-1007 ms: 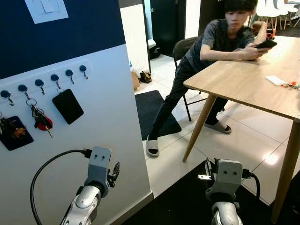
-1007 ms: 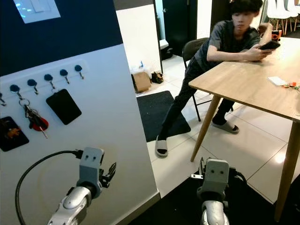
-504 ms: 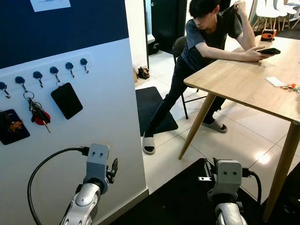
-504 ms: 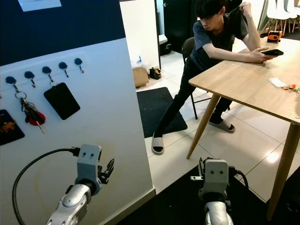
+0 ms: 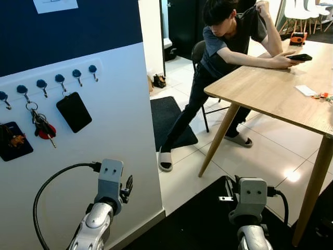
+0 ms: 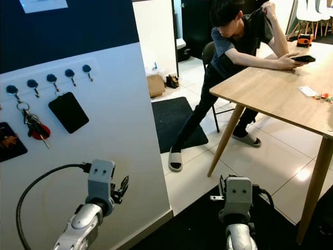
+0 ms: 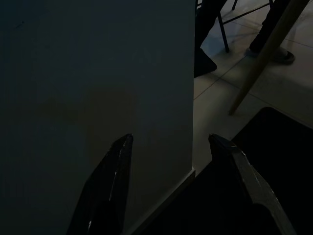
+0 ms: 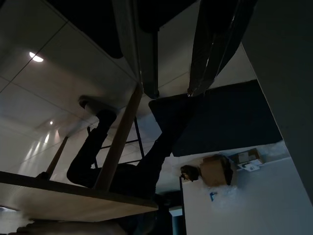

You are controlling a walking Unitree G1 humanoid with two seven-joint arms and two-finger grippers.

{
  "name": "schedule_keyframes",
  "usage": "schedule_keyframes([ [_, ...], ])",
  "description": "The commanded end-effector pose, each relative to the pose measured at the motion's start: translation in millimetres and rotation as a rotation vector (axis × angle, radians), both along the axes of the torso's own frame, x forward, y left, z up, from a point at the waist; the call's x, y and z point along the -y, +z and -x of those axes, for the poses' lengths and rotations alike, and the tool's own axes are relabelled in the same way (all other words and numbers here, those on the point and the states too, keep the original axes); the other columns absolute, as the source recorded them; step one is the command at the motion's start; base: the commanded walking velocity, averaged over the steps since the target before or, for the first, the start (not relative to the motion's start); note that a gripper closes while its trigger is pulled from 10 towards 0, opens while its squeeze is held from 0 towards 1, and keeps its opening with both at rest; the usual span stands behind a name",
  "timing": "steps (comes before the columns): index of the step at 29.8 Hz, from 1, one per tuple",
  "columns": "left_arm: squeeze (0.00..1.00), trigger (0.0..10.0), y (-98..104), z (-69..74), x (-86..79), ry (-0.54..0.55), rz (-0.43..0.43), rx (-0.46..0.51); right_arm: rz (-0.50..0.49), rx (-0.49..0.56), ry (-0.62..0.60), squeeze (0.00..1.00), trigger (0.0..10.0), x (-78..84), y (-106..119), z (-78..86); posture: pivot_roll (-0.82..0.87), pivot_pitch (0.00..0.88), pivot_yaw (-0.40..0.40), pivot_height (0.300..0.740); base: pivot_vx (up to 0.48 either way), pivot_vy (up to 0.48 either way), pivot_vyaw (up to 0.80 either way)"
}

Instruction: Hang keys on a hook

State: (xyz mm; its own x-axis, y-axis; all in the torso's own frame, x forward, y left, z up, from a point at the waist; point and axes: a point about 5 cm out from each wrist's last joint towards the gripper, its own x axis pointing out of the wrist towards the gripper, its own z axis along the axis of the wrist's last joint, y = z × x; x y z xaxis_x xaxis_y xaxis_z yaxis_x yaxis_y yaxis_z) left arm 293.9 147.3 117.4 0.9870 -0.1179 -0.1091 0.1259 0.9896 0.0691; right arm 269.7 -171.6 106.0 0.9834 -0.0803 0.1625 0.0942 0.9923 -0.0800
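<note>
Keys (image 5: 42, 126) are seen hung on a hook (image 5: 24, 92), long axis vertical, up and left of the left gripper (image 7: 171, 188), the nearer one, fingers spread and empty. Right gripper (image 8: 173, 54) slightly parted, empty, well apart.

You see: navy-over-white wall panel (image 5: 119, 104) | dark blue round hooks (image 5: 58, 79) | silver keys with red fob (image 5: 43, 127) | plain black card pouch (image 5: 74, 111) | pale wooden table (image 5: 281, 94) | glossy white floor tiles (image 5: 250, 161)
</note>
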Motion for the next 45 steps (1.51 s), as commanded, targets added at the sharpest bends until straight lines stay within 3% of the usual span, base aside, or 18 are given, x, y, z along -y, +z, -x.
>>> schedule_keyframes([
  [1,0.0,10.0,-3.2,-0.5,0.4,-0.003,-0.009,-0.011,-0.016,-0.015,0.002,0.0,10.0,-2.4,-4.3,0.6,-0.01,0.114,0.129,0.74,0.0,0.0,0.0],
  [45,0.0,10.0,-3.7,-1.3,-2.3,0.005,-0.015,-0.012,-0.034,-0.024,0.01,0.0,10.0,-7.0,-6.9,-1.1,0.0,0.123,0.13,0.74,0.0,0.0,-0.75],
])
